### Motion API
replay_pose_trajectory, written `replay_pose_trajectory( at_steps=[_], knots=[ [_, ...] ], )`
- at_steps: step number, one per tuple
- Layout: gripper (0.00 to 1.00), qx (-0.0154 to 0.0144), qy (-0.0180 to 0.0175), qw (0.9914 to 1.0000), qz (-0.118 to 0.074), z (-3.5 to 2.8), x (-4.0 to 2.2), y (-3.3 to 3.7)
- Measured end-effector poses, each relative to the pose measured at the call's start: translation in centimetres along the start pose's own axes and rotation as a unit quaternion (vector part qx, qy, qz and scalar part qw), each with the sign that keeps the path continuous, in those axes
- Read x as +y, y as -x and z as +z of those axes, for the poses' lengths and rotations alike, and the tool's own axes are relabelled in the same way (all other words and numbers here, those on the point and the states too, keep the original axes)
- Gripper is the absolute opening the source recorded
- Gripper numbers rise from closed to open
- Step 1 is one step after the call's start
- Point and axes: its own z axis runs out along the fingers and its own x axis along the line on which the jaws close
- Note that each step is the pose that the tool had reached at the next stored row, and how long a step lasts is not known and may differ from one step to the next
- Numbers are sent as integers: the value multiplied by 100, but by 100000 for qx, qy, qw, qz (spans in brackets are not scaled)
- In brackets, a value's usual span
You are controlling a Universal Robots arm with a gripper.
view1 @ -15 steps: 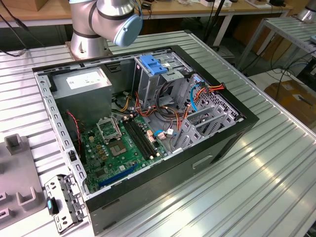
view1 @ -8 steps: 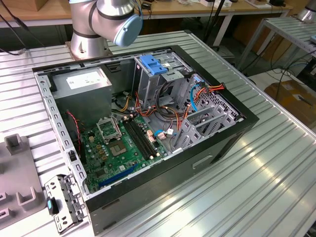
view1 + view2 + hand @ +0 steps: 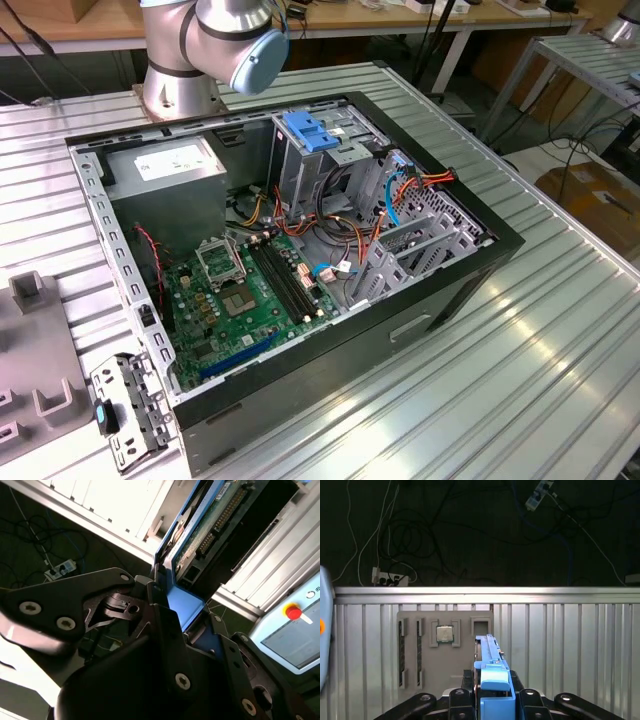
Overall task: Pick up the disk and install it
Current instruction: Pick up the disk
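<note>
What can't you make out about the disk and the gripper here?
The disk: edge-on in the first wrist view, so its label is hidden.
Its far end: cut off by the second wrist view's edge.
The gripper: its body cut off by the first wrist view's edge.
The arm: cut off by the exterior view's upper edge.

Site: robotics lab or workshop | Surface: ribbed silver aluminium-profile worktop (image 3: 560, 330) carrying an open black desktop computer case (image 3: 470, 275) | At its far edge in the exterior view: silver robot arm base (image 3: 178, 85) | Surroundings: brown wooden benches (image 3: 60, 28), loose dark floor cables (image 3: 420, 540), white power strip (image 3: 386, 578), round red emergency-stop button (image 3: 293, 612)
</note>
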Motion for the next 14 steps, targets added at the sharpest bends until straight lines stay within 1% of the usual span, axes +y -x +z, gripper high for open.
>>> replay_pose_trajectory(
  at_steps=[4,11,14],
  knots=[
    [37,1,-1,100000,3,-58,0,1],
    [37,2,1,100000,1,-128,0,1],
    [37,-1,1,100000,0,-178,0,2]
  ],
)
